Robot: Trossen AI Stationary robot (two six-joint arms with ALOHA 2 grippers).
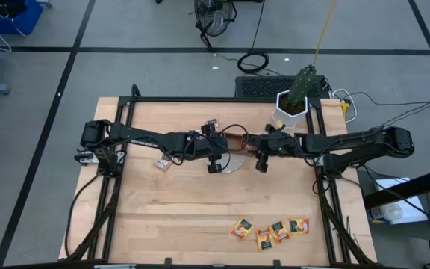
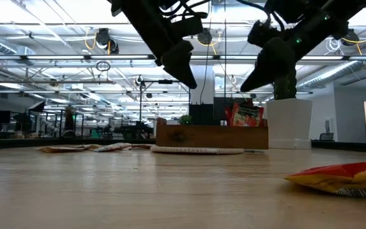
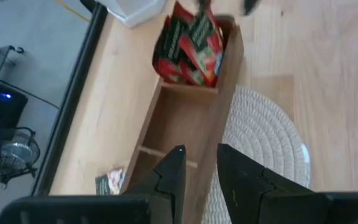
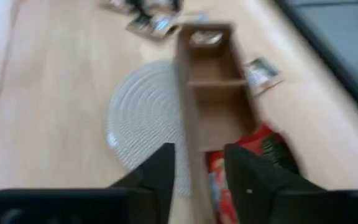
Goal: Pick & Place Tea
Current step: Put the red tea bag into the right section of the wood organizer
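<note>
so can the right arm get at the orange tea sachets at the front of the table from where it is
Probably yes. The orange-yellow sachets lie flat in the open on the bare table, on the right arm's own side, with nothing on them. The right tool hovers empty over the wooden tray, so it must first swing toward them.

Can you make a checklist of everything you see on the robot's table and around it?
Surface: bare wooden table, with a round woven mat next to the tray.
Job's things: red sachets stand in one end slot of the tray; the middle slot looks empty. Orange sachets lie at the near edge. Pale sachets lie by the left arm and one behind the tray.
Clutter: potted plant at the back corner.
Grippers: left gripper and right gripper both hover over the tray, fingers apart, holding nothing.
Cables: black coil on the floor; white wire by the plant.
Surroundings: grey floor, a fan.
</note>
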